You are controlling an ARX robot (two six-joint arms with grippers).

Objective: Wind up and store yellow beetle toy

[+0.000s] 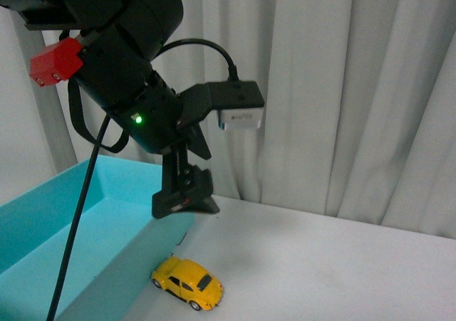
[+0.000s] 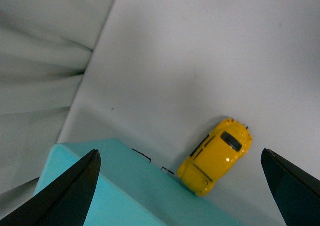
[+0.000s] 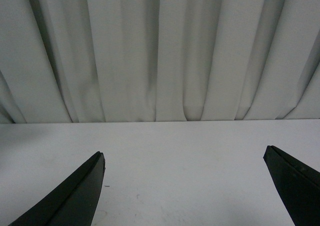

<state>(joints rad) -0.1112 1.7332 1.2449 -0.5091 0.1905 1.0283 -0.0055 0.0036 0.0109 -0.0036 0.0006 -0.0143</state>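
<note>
The yellow beetle toy [image 1: 188, 282] stands on the white table, right beside the outer wall of the turquoise box [image 1: 85, 225]. In the left wrist view the toy [image 2: 216, 156] lies below and between the open jaws, its nose touching the box wall [image 2: 125, 186]. My left gripper [image 1: 184, 193] hangs open and empty above the box's edge, well above the toy; in its own view the gripper [image 2: 180, 186] is wide open. My right gripper [image 3: 185, 186] is open and empty over bare table; it does not show in the front view.
The white table [image 1: 342, 264] runs right of the box. Pale curtains [image 1: 342, 86] hang close behind the table's far edge. The left arm's black body and cable fill the upper left of the front view.
</note>
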